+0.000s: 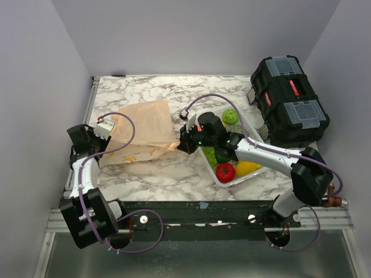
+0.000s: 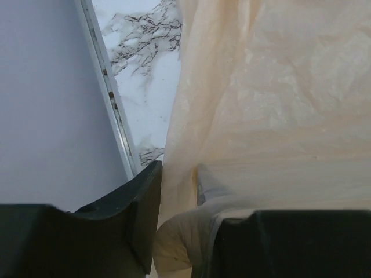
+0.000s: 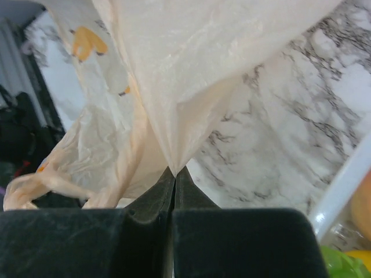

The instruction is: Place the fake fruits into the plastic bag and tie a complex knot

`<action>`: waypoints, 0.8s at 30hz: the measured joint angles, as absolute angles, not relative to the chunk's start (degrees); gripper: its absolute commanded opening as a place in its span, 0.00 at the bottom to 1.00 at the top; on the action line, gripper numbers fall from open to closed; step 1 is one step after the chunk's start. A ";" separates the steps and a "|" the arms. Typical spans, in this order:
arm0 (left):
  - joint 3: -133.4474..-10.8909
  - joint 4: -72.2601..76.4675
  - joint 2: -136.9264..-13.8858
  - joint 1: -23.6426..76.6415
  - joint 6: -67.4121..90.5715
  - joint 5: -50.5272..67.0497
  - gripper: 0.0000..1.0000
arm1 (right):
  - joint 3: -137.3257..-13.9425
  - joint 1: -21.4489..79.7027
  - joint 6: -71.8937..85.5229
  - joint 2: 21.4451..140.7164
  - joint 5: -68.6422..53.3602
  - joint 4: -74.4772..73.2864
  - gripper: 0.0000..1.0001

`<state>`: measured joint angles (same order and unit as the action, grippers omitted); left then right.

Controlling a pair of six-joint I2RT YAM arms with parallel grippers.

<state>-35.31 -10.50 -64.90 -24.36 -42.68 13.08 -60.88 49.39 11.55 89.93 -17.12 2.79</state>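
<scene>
**Bag spanned between both claws, right one clamped**

- plastic bag (image 1: 142, 130) lies mostly flat on the desk (image 1: 162, 92), left of centre, between the two arms.
- right claw (image 3: 175, 171): fully closed. It pinches a fold of film at the bag's right corner, and the film fans out taut from the tips.
- left claw (image 2: 179, 174): at the bag's left edge, jaws roughly a quarter open. Film is bunched in the gap and draped over one finger. No visible pinch, so I can't tell if it has any real hold.
- The fruit is in the white tray (image 1: 208, 169), just right of the right claw. The red fruit (image 1: 225, 171) and yellow fruit (image 1: 248, 168) are at the near end, the green fruit (image 1: 231, 116) at the far end.
- black toolbox (image 1: 290, 98) is on the desk's far right, well apart from the bag.
</scene>
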 measured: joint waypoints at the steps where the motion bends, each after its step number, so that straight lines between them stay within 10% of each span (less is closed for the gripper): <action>1: -36.21 -12.69 -64.71 -25.52 -44.01 14.81 0.11 | -60.27 49.39 9.91 89.93 -16.14 2.46 0.01; 6: -42.65 -27.16 -63.81 -29.30 -48.12 24.12 0.00 | -59.35 48.66 2.87 90.00 -13.10 0.38 0.01; 13: -47.97 -42.39 -59.70 -28.12 -41.93 34.87 0.00 | -66.98 48.18 -2.55 92.07 -15.53 -1.39 0.72; 24: -49.17 -46.74 -51.66 -25.45 -17.08 32.60 0.00 | -80.68 48.71 -7.51 96.88 -17.37 -1.89 1.00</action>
<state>-49.17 -46.74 -51.66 -25.45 -17.08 32.60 -80.68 48.71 -7.51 96.88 -17.37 -1.89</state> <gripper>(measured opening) 0.009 0.966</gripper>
